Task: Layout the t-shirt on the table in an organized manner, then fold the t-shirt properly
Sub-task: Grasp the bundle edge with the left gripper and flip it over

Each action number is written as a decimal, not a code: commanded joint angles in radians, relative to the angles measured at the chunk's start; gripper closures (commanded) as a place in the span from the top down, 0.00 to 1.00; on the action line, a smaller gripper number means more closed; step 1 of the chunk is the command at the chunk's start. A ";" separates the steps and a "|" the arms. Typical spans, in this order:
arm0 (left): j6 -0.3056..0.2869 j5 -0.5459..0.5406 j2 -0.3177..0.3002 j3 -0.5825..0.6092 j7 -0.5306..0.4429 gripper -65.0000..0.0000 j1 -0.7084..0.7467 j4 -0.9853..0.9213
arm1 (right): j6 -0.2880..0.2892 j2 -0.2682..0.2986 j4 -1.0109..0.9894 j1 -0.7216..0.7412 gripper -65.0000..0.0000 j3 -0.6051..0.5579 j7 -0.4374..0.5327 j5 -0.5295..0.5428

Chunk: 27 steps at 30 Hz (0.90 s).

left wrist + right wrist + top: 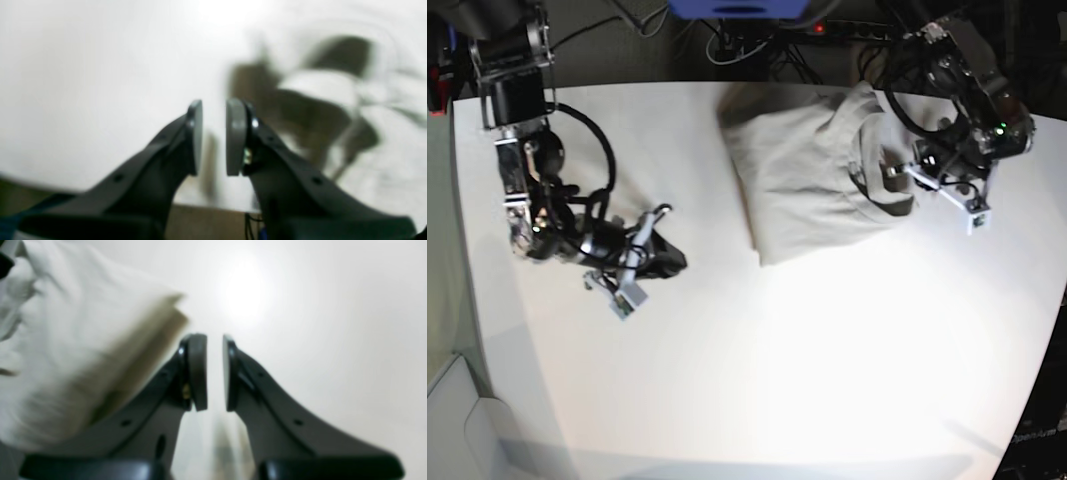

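Observation:
The light grey-beige t-shirt [807,180] lies bunched and partly doubled over at the back right of the white table [777,350]. My left gripper [929,174] hovers over the shirt's right side, near the collar. In the left wrist view the left gripper [214,110] has its pads a narrow gap apart with nothing between them, and the blurred shirt [320,86] lies to its right. My right gripper [672,262] hovers over bare table, well left of the shirt. In the right wrist view the right gripper [214,343] is also slightly open and empty, with the shirt [66,340] at the left.
Cables and a blue object [737,8] lie behind the table's back edge. The table's left edge runs beside the right arm's base [512,90], with floor beyond it. Glare covers the table's middle.

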 commanded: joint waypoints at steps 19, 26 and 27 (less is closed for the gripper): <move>0.005 -0.003 0.022 0.219 -0.279 0.19 -0.201 -0.434 | -0.012 0.103 0.352 -0.387 0.12 0.351 -0.041 0.022; 0.004 -0.008 0.087 0.304 -0.500 0.19 -0.397 -0.732 | -0.012 0.063 0.383 -0.482 0.12 0.350 -0.035 0.019; 0.004 -0.010 0.087 0.308 -0.524 0.19 -0.432 -0.763 | -0.012 0.061 0.381 -0.483 0.12 0.350 -0.040 0.019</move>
